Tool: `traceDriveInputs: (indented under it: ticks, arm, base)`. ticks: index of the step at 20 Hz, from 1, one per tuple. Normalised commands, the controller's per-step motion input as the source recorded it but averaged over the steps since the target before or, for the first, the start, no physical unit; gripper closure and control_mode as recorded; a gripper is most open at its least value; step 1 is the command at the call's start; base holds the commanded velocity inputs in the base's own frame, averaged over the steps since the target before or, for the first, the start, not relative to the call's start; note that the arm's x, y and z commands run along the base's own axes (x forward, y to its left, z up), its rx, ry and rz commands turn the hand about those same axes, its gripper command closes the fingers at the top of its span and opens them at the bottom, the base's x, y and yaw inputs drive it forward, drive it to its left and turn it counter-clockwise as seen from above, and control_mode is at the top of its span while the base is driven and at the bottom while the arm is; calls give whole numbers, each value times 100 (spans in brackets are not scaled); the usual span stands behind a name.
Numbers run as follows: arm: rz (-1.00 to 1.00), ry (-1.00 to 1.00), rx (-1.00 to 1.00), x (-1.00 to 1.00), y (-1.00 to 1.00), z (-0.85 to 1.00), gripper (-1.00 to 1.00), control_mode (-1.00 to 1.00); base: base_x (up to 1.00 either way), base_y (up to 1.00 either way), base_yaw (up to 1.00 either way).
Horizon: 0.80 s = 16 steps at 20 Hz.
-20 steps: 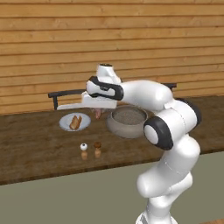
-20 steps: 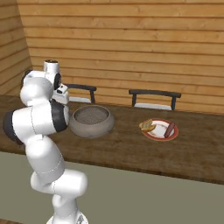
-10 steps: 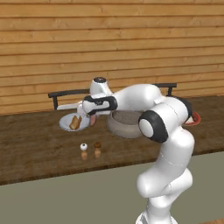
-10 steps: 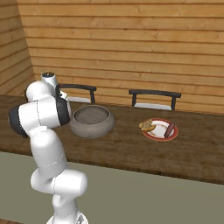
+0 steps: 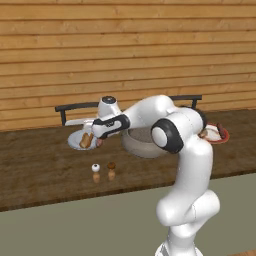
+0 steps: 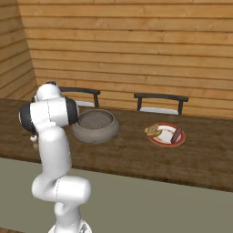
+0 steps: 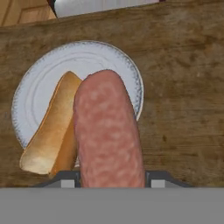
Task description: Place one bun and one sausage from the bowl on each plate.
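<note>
The sausage [image 7: 109,135] is clamped lengthwise in the hand [image 5: 96,141], pink and mottled, and it hangs over the pale plate [image 7: 41,83] with its far end above the plate's middle in the hand view. A bun [image 7: 52,127] already lies on that plate, golden, long, just beside the sausage in that view; whether the two touch cannot be told. In the left base view the hand sits low over the same plate [image 5: 74,142], which lies on the dark wooden counter [image 5: 35,165] toward the left, with the bun [image 5: 86,140] showing as a brown shape under the hand. To the right of it stands the bowl [image 5: 137,145], grey and thick-walled, partly behind the arm; in the right base view the bowl [image 6: 94,125] shows a speckled grey inside with nothing seen in it. Farther right on the counter [image 6: 127,152] lies the red plate [image 6: 167,135], well apart from the bowl, and it carries a bun [image 6: 153,131] on its left side and a sausage [image 6: 176,134] on its right, the two apart. Two small shakers [image 5: 104,172], one white-topped and one brown-topped, stand side by side on the counter in front of the pale plate. Behind the counter, two dark chair backs [image 6: 159,97] rise against the wooden plank wall [image 6: 136,45].
</note>
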Motion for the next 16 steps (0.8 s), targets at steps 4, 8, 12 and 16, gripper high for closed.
traceDriveInputs:
  ticks: [4, 8, 12, 16]
  arm:
    - [-8, 0, 0, 55, 21, -15, 100, -100]
    - [-9, 0, 0, 51, 2, -35, 100, -100]
    - [-6, 0, 0, 28, 0, -22, 100, -100]
    - [-3, -1, 0, 0, 9, -19, -100, -100]
  base:
    - [0, 0, 0]
    - [0, 0, 0]
    - [0, 0, 0]
    - [0, 0, 0]
